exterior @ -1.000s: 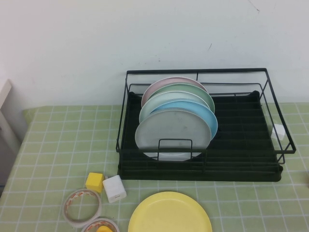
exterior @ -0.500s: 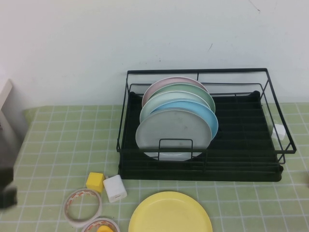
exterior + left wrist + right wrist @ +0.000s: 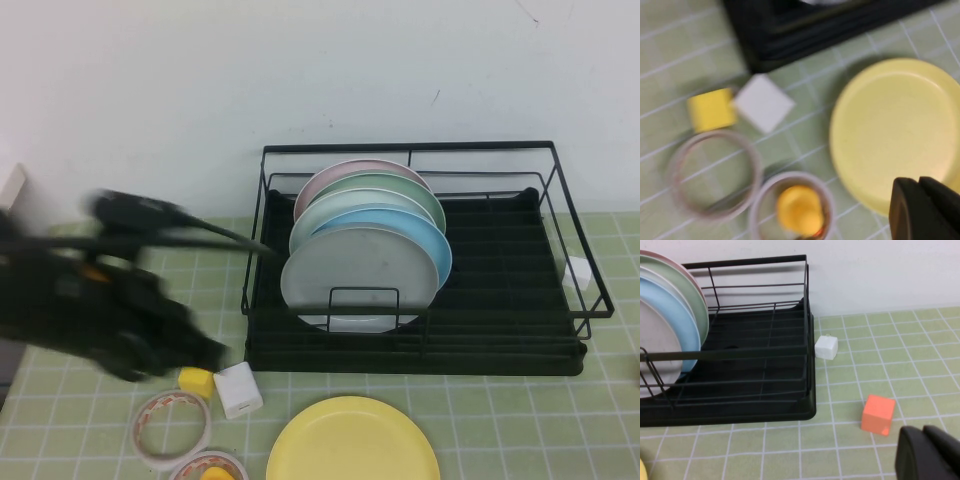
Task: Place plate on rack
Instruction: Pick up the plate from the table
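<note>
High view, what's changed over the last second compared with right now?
The left arm swept in from the robot's left and now blurs above the table beside the rack; its left end effector hangs to the left of the yellow plate, holding nothing. The right end effector shows only in its wrist view, near the orange cube. The plate, the racked plates, tape rolls and small blocks stayed put.

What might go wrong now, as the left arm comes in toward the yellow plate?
The left hand hangs to the left of the plate, close to the white cube, yellow cube and tape rolls; it may knock them. The rack already holds five plates, so slotting could bump them. The right hand hangs beside the rack.
</note>
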